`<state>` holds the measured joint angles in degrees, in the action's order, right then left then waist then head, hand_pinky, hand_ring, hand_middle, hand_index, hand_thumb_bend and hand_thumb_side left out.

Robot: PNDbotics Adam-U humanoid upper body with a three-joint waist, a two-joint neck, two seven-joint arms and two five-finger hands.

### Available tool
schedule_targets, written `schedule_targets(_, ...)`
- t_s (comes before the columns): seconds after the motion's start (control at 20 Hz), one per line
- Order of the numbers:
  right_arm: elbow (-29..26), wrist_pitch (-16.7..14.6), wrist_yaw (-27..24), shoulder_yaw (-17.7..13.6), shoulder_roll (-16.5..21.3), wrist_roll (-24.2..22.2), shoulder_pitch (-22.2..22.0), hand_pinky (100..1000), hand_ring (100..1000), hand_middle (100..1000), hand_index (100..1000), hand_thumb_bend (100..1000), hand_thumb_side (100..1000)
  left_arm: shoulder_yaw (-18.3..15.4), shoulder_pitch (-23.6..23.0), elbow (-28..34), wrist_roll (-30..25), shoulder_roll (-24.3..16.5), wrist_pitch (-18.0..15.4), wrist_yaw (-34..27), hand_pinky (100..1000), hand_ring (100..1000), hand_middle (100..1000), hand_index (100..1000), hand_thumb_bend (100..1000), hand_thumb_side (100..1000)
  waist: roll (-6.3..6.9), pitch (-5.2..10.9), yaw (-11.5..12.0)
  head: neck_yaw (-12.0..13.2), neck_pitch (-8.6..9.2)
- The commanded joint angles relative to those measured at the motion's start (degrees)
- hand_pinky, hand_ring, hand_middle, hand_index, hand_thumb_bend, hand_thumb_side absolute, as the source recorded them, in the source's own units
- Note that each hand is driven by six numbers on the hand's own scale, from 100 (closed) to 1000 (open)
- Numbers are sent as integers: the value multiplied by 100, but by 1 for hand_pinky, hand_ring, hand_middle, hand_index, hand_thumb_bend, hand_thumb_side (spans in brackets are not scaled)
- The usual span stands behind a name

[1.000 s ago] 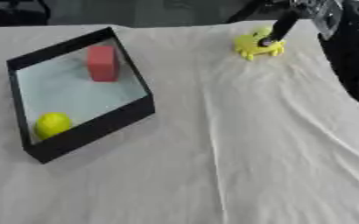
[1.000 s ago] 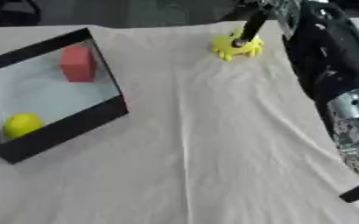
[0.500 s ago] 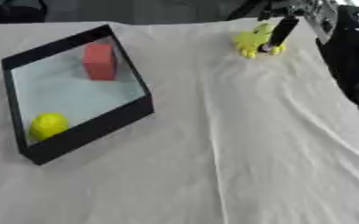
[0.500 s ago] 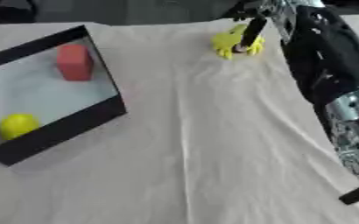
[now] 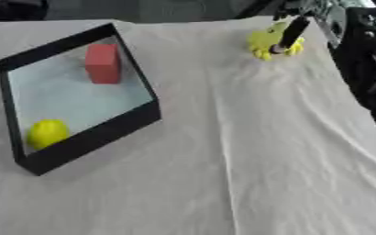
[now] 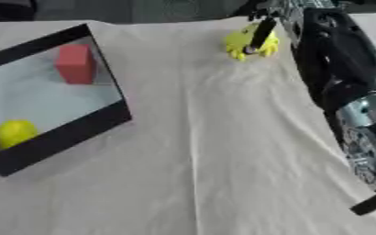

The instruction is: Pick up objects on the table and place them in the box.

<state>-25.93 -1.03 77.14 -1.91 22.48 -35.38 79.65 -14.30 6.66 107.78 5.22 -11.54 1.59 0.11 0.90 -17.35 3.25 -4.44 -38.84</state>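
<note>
— What is seen of the robot's own body?

— A right arm [image 6: 335, 69] cased mostly in black, bulky and rounded along the forearm. Lower down, a silver ring-shaped joint [image 6: 360, 108] is set into it, with ribbed grey metal below.

— And at the far end?

— The right hand [image 5: 307, 11] is made up of dark and greyish parts, and one slim black finger [image 5: 290, 33] is tipped in paler grey.

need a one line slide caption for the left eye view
Right robot hand reaches the yellow toy at the table's far edge, while a red block and yellow ball already sit in the black box.
</note>
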Motion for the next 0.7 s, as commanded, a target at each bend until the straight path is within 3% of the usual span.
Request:
schedule_targets(0.05,31,29,155,-38,129,10,170,952,984,932,916,432,327,-16,54,117,-12,-106,-18,53,888,748,775,789,144,893,11,75,16,-25,84)
schedule_targets(0.4,234,19,504,-191,187,54,171,946,971,918,912,432,334,-14,64,118,-24,-103,-19,53,888,747,775,789,144,895,9,26,47,-27,114)
schedule_targets(0.7,271,199,607,-252,197,235,135,935,949,905,909,432,327,-7,76,120,-44,-93,-27,62,888,747,775,789,142,897,36,-62,93,-55,176)
